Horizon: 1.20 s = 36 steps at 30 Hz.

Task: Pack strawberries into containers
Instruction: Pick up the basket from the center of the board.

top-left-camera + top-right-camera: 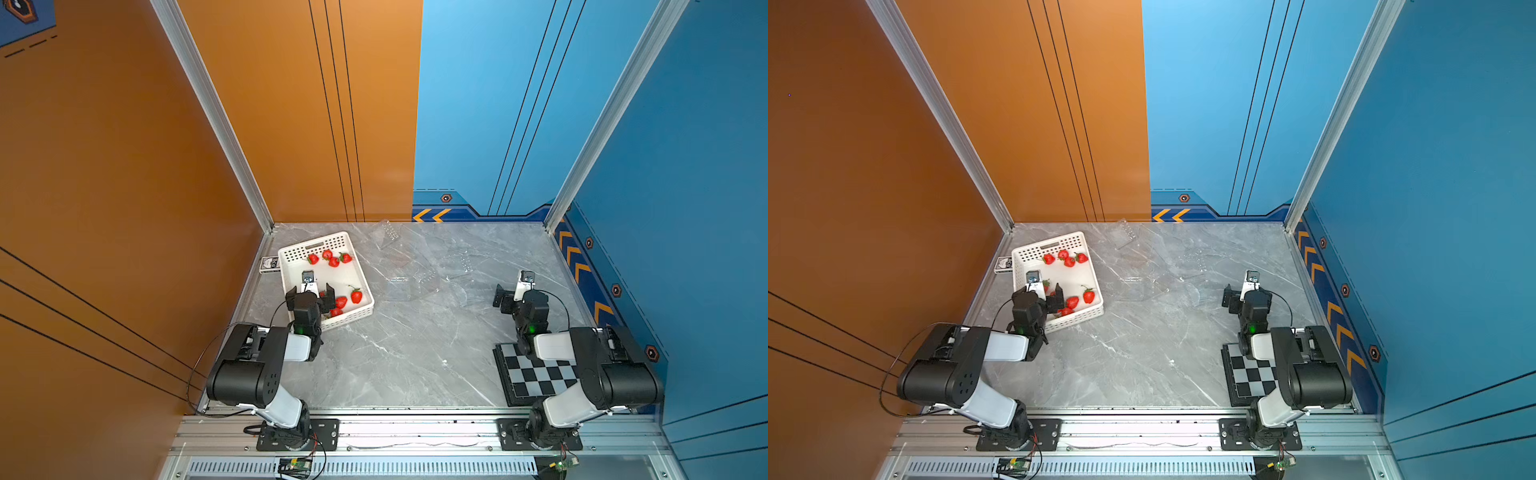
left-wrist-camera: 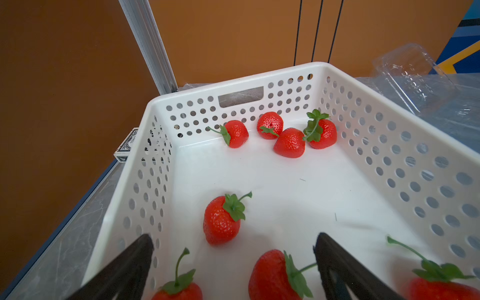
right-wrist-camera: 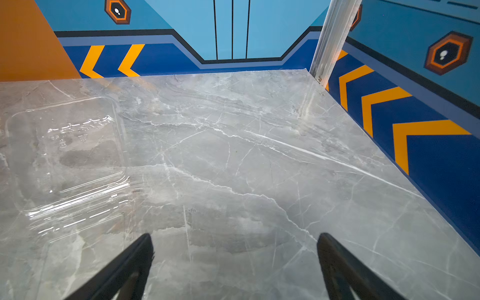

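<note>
The fingers (image 2: 122, 270) of the left gripper (image 2: 233, 238) stood spread wide in the left wrist view, pinching nothing, above the near part of the white perforated basket (image 2: 233, 83). We counted eight strawberries (image 2: 220, 223) on its floor: four clustered by the handle wall, one alone in the middle, and three near the fingers, one of them lying between the two. Beyond the basket's far corner we made out one of the clear containers (image 2: 413, 75), and a patterned card box (image 2: 127, 145) just outside the basket wall. In the right wrist view the fingers (image 3: 127, 267) of the right gripper (image 3: 233, 237) were likewise spread, gripping nothing, above the grey marble table (image 3: 233, 155), with one transparent container lying flat off to one side. In both top views we got the layout that neither wrist camera gave. The basket sat at the table's far left. The three containers showed only faintly on the marble between the centre and the back, apart from both grippers. A checkerboard (image 1: 536, 374) lay at the front right. An orange wall (image 1: 124, 166) closed the left and part of the back, and a blue wall (image 1: 685, 166) with orange chevrons closed the rest. Aluminium posts (image 1: 216, 112) stood in the back corners.
</note>
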Available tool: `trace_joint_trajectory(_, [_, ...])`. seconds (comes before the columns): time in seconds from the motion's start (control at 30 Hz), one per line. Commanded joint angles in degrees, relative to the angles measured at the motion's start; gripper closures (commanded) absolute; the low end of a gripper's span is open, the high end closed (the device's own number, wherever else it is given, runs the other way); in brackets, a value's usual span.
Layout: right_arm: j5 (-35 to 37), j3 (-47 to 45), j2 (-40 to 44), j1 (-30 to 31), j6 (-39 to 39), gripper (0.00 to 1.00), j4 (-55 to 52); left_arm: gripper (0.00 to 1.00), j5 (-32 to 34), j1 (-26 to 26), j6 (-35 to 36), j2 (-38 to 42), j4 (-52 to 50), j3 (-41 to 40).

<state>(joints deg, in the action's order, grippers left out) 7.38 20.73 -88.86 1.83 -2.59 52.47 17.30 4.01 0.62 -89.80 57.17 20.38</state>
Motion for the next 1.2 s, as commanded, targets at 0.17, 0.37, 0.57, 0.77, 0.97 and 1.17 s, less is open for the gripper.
trace_joint_trajectory(0.17, [1.0,0.8,0.4,0.1,-0.7,0.0,-0.9,0.01,-1.4,-0.4,-0.4,0.0,-2.2,0.6])
trace_joint_trajectory(0.37, [1.0,0.8,0.4,0.1,-0.7,0.0,-1.0,0.01,-1.3,-0.3,-0.3,0.0,-2.2,0.5])
trace_joint_trajectory(0.57, [0.9,0.8,0.4,0.1,-0.7,0.0,-1.0,0.01,-1.9,-0.6,-0.4,-0.1,-2.4,0.8])
trace_joint_trajectory(0.77, [0.9,0.8,0.4,0.1,-0.7,0.0,-1.0,0.01,-2.2,-0.7,-0.5,0.1,-2.9,0.8])
trace_joint_trajectory(0.97, [1.0,0.8,0.4,0.1,-0.7,0.0,-1.0,0.01,-3.2,-0.5,0.2,0.4,-3.6,1.2])
trace_joint_trajectory(1.17, [1.5,0.6,0.6,0.1,-0.7,0.0,-0.7,0.02,3.0,0.8,-0.2,3.8,-8.0,2.1])
